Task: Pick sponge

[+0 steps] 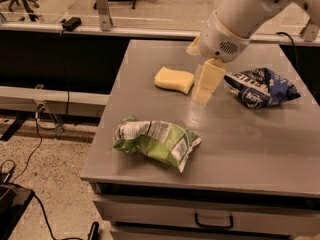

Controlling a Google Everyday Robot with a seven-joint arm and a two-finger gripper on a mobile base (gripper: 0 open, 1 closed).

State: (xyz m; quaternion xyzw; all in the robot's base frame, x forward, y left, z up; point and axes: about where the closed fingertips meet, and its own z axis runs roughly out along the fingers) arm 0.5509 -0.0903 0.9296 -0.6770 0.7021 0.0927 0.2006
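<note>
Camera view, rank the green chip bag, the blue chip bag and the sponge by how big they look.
1. green chip bag, though it lies nearest the camera, so its lead is unsure
2. blue chip bag
3. sponge, clearly smallest; the gripper hangs beside it

You have a grey table (250, 139) in front of you with three things lying on its top. The pale yellow sponge (174, 80) lies flat toward the far left, a crumpled green-and-white chip bag (156, 142) sits near the front left edge, and a crumpled blue chip bag (261, 87) lies at the far right. Your gripper (203, 96) hangs low over the top, just beside the sponge, between it and the blue bag. A drawer (214, 220) runs under the front edge.
</note>
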